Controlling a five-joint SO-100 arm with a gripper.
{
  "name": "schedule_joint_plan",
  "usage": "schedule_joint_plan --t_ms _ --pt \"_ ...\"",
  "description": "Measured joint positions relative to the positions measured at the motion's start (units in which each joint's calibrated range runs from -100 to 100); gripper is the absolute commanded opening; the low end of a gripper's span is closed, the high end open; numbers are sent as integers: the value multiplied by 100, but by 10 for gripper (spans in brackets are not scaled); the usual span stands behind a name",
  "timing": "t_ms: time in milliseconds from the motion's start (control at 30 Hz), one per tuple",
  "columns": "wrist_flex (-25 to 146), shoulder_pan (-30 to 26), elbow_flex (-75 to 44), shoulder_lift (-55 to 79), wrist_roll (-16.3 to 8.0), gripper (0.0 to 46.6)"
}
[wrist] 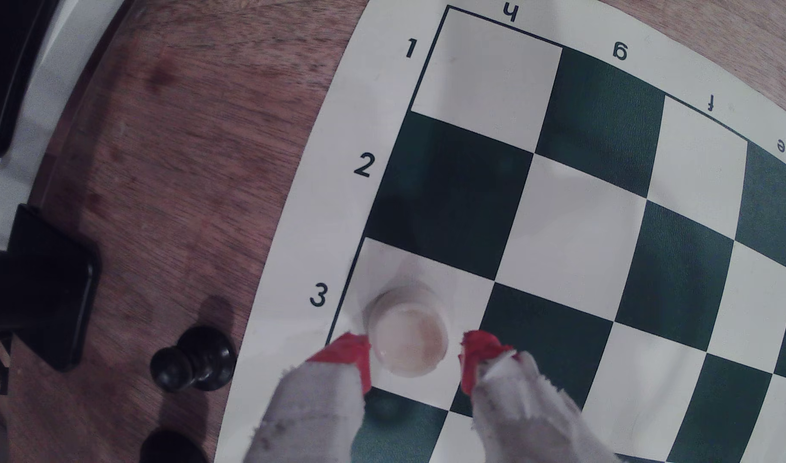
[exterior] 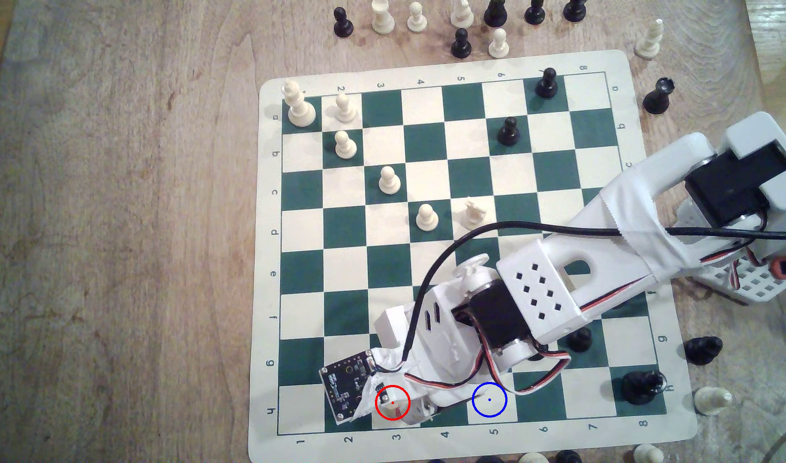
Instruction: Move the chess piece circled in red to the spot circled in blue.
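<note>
The chess piece (exterior: 395, 397) is a small cream piece with a flat round top, standing inside the red ring on the cream square of row h, column 3, at the board's near edge. In the wrist view the chess piece (wrist: 407, 340) stands upright between my red-tipped fingers (wrist: 346, 356). My gripper (wrist: 415, 360) is open around it, one pad close against its side and the other a small gap away. The spot (exterior: 489, 400) is a cream square with a blue ring and dot, two squares toward the exterior view's right in the same row.
My white arm (exterior: 533, 289) reaches over the board (exterior: 266, 276) from the exterior view's right. Black pieces (exterior: 640, 385) stand near the board's right corner. Cream pawns (exterior: 426, 217) and a knight (exterior: 473, 213) sit mid-board. A black pawn (wrist: 195, 358) stands on the wood beside the board.
</note>
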Motion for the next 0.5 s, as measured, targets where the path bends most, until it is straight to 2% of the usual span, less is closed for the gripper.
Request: schedule_joint_plan --t_ms 333,500 --pt "0 0 -154 184 0 91" --pt "0 -44 -154 184 10 10"
